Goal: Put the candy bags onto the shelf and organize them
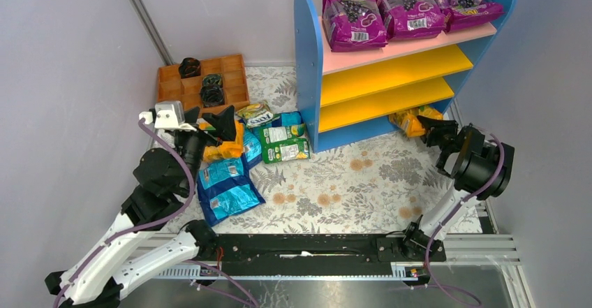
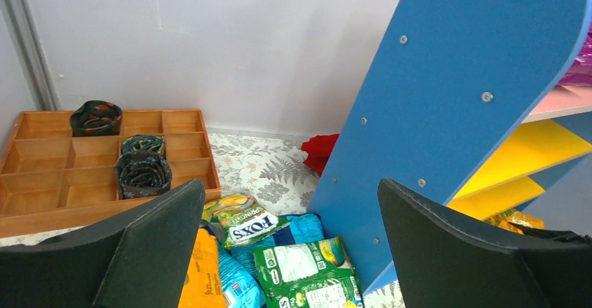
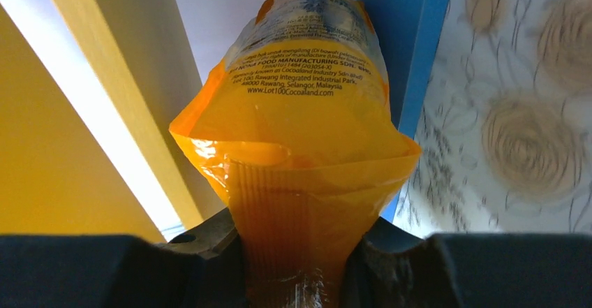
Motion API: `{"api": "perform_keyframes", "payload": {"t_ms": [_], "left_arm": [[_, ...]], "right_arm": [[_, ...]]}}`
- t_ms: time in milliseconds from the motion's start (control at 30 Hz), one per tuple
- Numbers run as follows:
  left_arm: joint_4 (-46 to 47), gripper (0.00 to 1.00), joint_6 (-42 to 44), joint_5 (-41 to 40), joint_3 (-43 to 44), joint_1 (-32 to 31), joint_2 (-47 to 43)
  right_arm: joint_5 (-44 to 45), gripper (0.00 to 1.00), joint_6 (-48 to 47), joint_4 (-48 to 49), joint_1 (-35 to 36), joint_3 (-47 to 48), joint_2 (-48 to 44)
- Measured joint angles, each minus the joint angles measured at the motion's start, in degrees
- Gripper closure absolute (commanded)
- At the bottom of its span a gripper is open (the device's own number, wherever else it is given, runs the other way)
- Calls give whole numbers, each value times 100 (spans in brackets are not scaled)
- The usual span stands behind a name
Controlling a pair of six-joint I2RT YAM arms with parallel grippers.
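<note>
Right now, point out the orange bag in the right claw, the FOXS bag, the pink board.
orange bag point(image 3: 300, 112), right wrist view, printed middle.
FOXS bag point(image 2: 242, 225), left wrist view, its logo.
pink board point(image 1: 391, 47), top external view, bare front strip.

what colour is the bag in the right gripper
The bag is orange, pinched in the right gripper; clearest in right wrist view.

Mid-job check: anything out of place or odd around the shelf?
A crumpled red thing peeks out behind the blue side panel of the shelf; it does not look like candy. The orange bag in the right gripper is pinched by its seal and puckered. Nothing looks spilled.
</note>
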Motion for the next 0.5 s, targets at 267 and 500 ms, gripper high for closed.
{"api": "perform_keyframes", "payload": {"t_ms": [267, 500], "left_arm": [[166, 1, 96, -146, -109, 44, 39], [173, 1, 96, -94, -111, 44, 175]], "right_arm": [[271, 36, -267, -387, 0, 1008, 688], [424, 9, -866, -1631, 0, 964, 293]]}}
